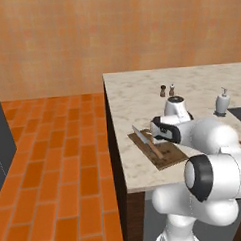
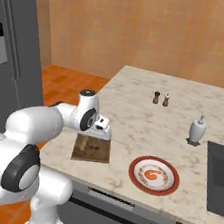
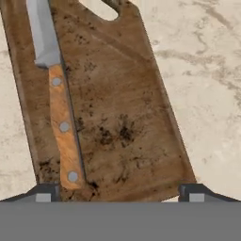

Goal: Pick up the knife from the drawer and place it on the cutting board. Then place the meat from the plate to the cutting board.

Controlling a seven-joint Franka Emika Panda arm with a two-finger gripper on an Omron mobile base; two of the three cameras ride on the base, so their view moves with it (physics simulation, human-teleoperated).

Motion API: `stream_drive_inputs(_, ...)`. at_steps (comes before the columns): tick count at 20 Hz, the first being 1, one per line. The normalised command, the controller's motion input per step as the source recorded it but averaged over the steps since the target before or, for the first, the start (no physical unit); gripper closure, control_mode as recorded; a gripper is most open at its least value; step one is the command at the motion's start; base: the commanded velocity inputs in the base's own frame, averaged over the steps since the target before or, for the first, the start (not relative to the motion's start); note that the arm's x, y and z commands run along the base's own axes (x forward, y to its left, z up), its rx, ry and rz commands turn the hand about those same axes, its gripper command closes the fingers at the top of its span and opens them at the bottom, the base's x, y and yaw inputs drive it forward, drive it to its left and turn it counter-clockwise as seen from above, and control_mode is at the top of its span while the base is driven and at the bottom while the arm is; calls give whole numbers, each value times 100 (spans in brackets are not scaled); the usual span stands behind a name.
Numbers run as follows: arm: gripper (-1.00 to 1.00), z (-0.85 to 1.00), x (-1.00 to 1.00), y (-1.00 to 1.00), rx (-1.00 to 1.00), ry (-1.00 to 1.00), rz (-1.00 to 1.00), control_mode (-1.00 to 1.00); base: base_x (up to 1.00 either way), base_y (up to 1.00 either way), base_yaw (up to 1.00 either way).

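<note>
Left of the gripper [image 3: 120, 192] centre line, the knife [image 3: 55, 94] lies flat along the cutting board [image 3: 117, 108], free of the fingers. The jaws stand wide apart, holding nothing. So the first step looks done. Well off to the gripper's right, the meat [image 2: 151, 174] sits on its plate [image 2: 154, 175]; next comes reaching there.

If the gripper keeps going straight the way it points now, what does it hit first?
Most likely the cutting board: the gripper, jaws open, points down at its bare wood. The knife lies off to one side, near one fingertip, though depth is hard to judge.
</note>
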Motion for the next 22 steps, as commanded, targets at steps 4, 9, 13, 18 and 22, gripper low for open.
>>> stream_drive_inputs(4, -100, 29, -1, -100, 8, 7, -49, -100, 0, 0, 0)
stream_drive_inputs(9, -100, 2, -15, -100, 12, 5, -48, -100, 0, 0, 0)
stream_drive_inputs(13, -100, 0, -25, -100, 16, 2, -42, -100, 0, 0, 0)
stream_drive_inputs(18, -100, 0, -15, -100, 20, 0, -30, -100, 0, 0, 0)
stream_drive_inputs(22, -100, -8, -16, -83, 17, 1, -14, -100, 0, 0, 0)
